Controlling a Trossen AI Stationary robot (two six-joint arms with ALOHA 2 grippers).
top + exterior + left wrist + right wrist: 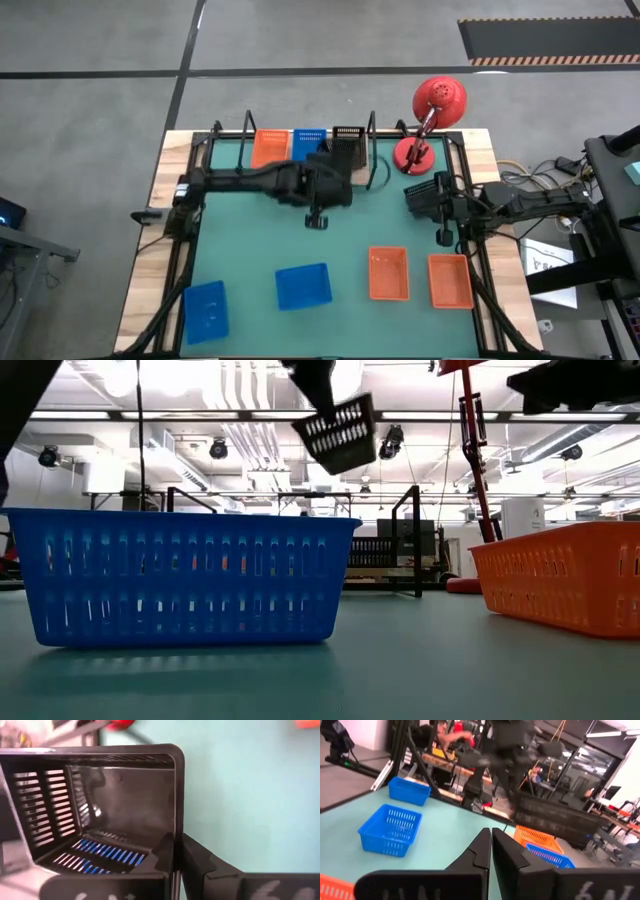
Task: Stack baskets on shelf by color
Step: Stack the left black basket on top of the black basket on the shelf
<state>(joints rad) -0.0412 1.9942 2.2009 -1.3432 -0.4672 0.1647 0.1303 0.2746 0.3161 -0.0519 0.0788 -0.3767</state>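
While the left gripper (176, 862) clamps the wall of a black basket (347, 146) (tilted, held aloft) just above the shelf (385, 172), beside that shelf's blue basket (309, 140), the right gripper (491, 850) waits closed near the shelf's lamp-side end.

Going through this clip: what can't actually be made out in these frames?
- High view: the left gripper is hidden under its own arm; the black basket it carries shows only in part.
- High view: whether baskets on the shelf are stacked is too small to tell.
- Low view: the near blue basket blocks most of the shelf.
- Right wrist view: the left arm and black basket are motion-blurred.
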